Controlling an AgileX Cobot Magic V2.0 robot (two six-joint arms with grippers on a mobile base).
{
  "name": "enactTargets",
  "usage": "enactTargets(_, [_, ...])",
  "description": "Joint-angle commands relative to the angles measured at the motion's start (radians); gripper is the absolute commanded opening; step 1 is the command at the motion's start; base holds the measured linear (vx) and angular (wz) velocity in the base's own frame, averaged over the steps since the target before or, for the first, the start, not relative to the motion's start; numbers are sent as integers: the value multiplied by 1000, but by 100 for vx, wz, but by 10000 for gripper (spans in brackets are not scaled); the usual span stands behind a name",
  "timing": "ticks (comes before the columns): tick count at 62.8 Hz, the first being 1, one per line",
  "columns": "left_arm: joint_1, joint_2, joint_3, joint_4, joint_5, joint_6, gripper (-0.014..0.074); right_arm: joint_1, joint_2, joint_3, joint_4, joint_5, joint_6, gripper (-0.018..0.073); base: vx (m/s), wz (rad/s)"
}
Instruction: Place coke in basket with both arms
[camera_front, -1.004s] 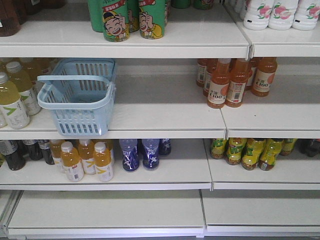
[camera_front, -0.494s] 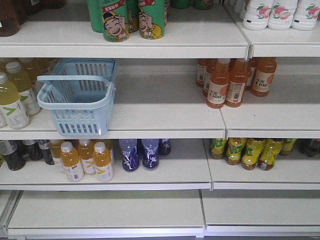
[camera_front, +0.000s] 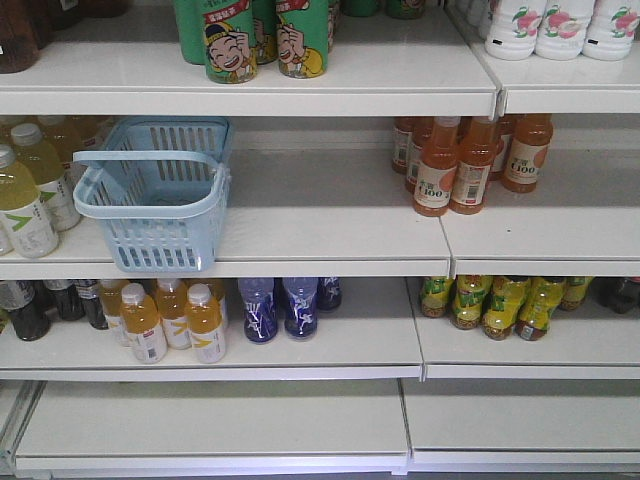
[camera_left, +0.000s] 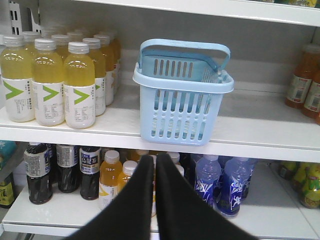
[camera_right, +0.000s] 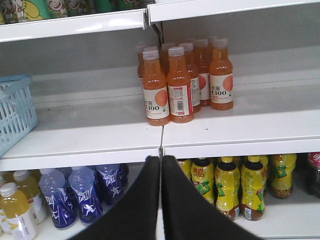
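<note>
The light blue basket (camera_front: 205, 212) stands on the middle shelf, left of centre, with its hoop handle up; nothing shows inside it. It also fills the centre of the left wrist view (camera_left: 177, 117) and peeks in at the left edge of the right wrist view (camera_right: 15, 110). My left gripper (camera_left: 154, 160) is shut and holds nothing, below and in front of the basket. My right gripper (camera_right: 161, 159) is shut and holds nothing, facing the shelf joint. A dark bottle with a red label (camera_right: 314, 172) is cut off at the lower shelf's right edge; I cannot tell if it is the coke.
Pale yellow bottles (camera_left: 65, 85) stand left of the basket. Orange bottles (camera_right: 180, 85) are on the middle shelf at the right. Below are blue bottles (camera_front: 280, 305), orange juice bottles (camera_front: 170, 320) and yellow-labelled tea bottles (camera_right: 235, 187). Green cans (camera_front: 260, 40) are on the top shelf.
The front view has drifted a few pixels to the left. Nothing on the shelves has moved.
</note>
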Motion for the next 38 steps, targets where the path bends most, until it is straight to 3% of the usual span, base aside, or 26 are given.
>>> enactTargets(1, [1, -21, 13, -7, -70, -3, -6, 1, -15, 15, -4, -73, -9, -4, 0, 0])
enactTargets(30, [1, -21, 13, -8, -72, -7, -6, 1, -15, 15, -4, -73, -9, -4, 0, 0])
enactTargets(33, [1, -21, 8, -23, -73, -31, -6, 1, -15, 15, -4, -73, -9, -4, 0, 0])
enactTargets(38, [1, -21, 5, -127, -79, -124, -6, 1, -15, 15, -4, -73, -9, -4, 0, 0])
